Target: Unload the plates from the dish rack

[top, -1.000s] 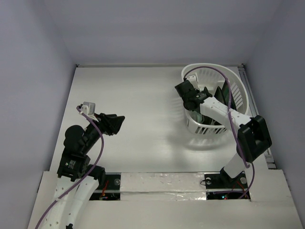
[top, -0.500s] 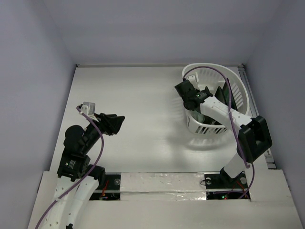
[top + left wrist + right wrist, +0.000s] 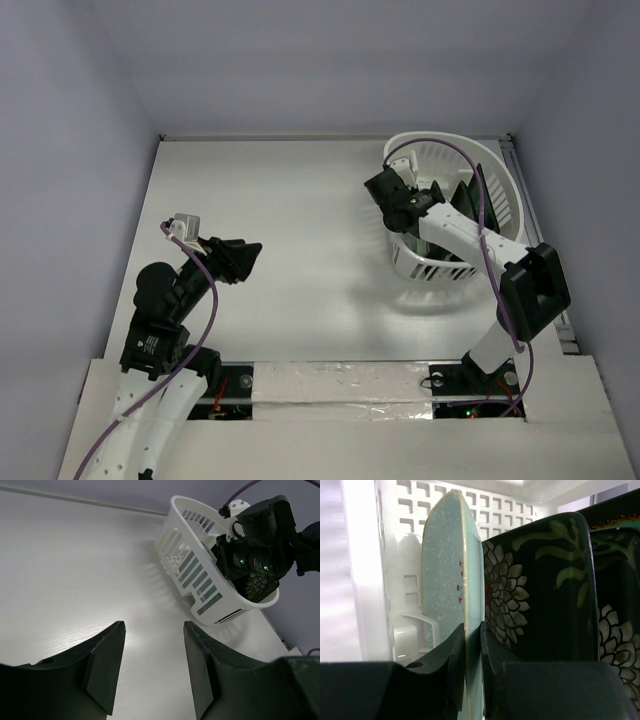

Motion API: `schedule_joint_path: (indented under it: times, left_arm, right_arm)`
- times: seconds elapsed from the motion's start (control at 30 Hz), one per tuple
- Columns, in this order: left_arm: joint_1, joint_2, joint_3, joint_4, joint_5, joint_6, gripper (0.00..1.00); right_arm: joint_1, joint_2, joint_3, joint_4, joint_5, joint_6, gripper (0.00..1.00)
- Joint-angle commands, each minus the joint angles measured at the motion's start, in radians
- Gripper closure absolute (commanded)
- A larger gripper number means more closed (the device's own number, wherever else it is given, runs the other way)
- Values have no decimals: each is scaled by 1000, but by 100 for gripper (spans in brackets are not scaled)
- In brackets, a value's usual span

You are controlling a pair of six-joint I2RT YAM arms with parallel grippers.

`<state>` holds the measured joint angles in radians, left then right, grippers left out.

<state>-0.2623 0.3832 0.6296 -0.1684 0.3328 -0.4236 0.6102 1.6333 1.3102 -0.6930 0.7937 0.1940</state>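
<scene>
The white slotted dish rack (image 3: pixel 500 175) stands at the far right of the table and also shows in the left wrist view (image 3: pixel 185 540). In the right wrist view a pale mint-green plate (image 3: pixel 445 565) stands on edge in the rack, with dark floral plates (image 3: pixel 540 590) behind it. My right gripper (image 3: pixel 473 640) is shut on the mint plate's rim, one finger on each face; it reaches into the rack from the left side (image 3: pixel 400 200). My left gripper (image 3: pixel 152 630) is open and empty, held above the table at the left (image 3: pixel 240 258).
The white rack wall (image 3: pixel 365 570) stands close on the left of the mint plate. Grey walls enclose the table on the left, back and right. A purple cable (image 3: pixel 470 160) arcs over the rack.
My right gripper has shifted slightly upward and leftward at the rack. The left arm has not moved.
</scene>
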Motion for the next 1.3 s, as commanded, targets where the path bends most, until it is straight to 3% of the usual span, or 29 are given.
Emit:
schedule_joint_path:
  times: [0.0,0.17,0.33,0.5,0.77,1.27]
  left_arm:
    - [-5,0,-10,49,12,-4,53]
    - [-5,0,-10,47,12,-4,53]
    - [-5,2,-10,49,15,-3,53]
    - [-5,5,-11,52,18,-4,53]
    - [-5,5,-11,49,15,-6,53]
    - [-5,9,-11,52,20,-4,53]
  right_arm:
    - [6,-85,81,124,69,48,100]
    - [6,-98,75,138,85,52,100]
    - [26,-95,37,224,142,-88,100]
    - [60,-24,40,205,72,-257,100]
    - [69,45,118,193,85,-215,100]
    - [69,-101,251,69,157,-110,100]
